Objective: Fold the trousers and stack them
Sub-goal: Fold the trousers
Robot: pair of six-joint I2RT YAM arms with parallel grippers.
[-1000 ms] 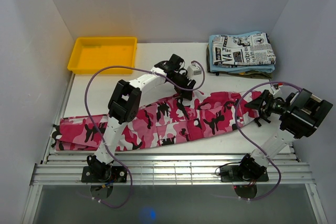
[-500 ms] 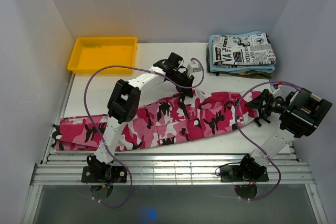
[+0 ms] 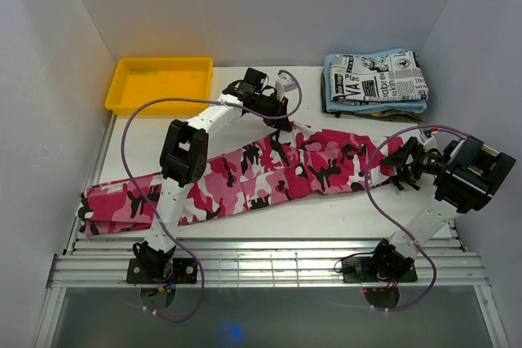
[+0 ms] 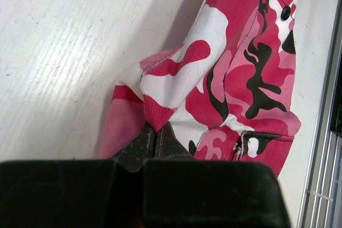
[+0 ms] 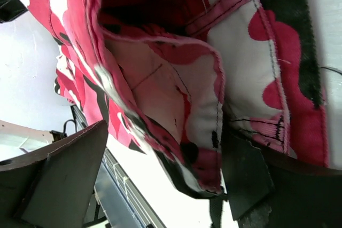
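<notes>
The pink, magenta, white and black camouflage trousers lie stretched across the table, legs to the left and waist to the right. My left gripper is at their far edge near the middle, shut on a small fold of the cloth, which rises off the table to the black fingertips. My right gripper is at the waist end. In the right wrist view its jaws stand wide apart, and the hem of the waist hangs between the fingers without being pinched.
A yellow tray stands at the back left. At the back right is a stack of folded garments, newspaper print on top of light blue. A metal rail runs along the near edge, and white walls enclose the table.
My left gripper has shut on the trousers' far edge and pulled it back and up, dragging the middle of the trousers with it. The right gripper has barely moved.
</notes>
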